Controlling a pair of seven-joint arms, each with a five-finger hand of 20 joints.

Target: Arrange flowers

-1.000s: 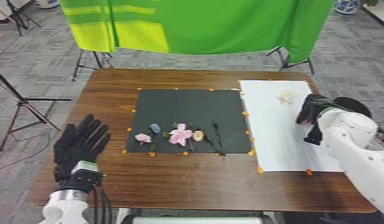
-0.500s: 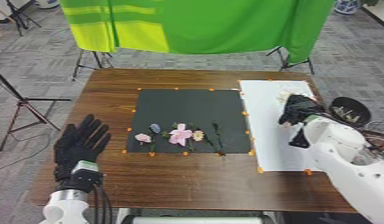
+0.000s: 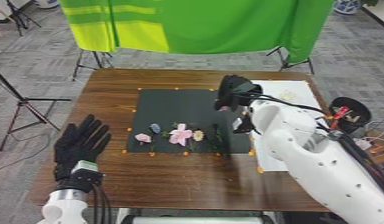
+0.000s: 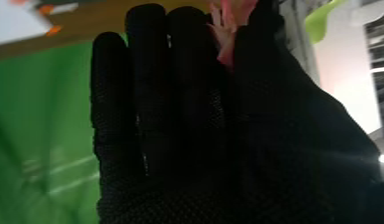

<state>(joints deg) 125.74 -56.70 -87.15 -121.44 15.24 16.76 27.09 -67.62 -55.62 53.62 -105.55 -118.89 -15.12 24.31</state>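
Pinching a pink flower, right hand, petals between thumb and fingers, near their tips

Lab — white robot arms, green backdrop, tripod (grey carpet, too).

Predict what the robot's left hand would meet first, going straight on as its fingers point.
The left hand seems free to pass over the brown wooden table, left of the black mat; beyond the far edge, the hanging green cloth may come first, though depth is unclear.
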